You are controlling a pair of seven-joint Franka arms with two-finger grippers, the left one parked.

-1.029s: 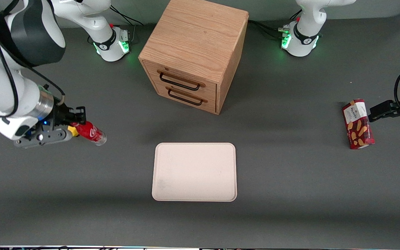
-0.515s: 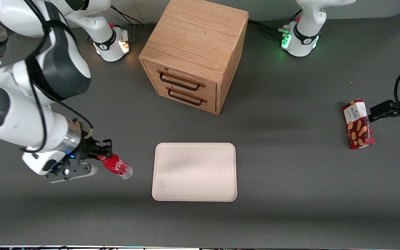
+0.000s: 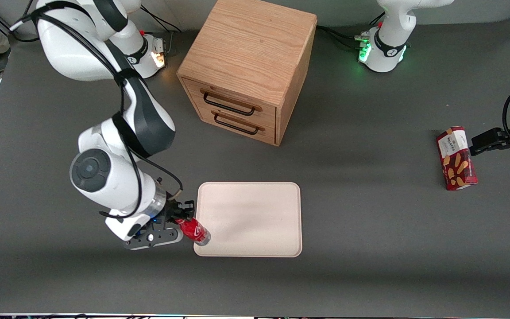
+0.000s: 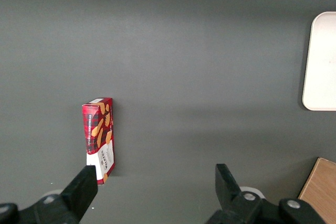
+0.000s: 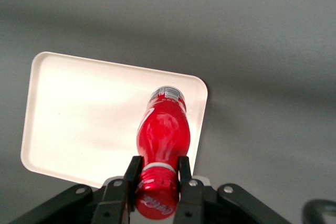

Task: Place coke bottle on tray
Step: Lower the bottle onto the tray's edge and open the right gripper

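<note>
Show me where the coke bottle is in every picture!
Front view: the coke bottle hangs in the gripper, its base over the tray edge nearest the working arm.
Right wrist view: the coke bottle is clamped by its neck above the tray.
Left wrist view: not in it.
Shared landmark: the tray.

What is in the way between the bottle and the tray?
Nothing visible. The claw is shut on the coke bottle, whose base hangs over the edge of the tray. The tray holds nothing else.
</note>
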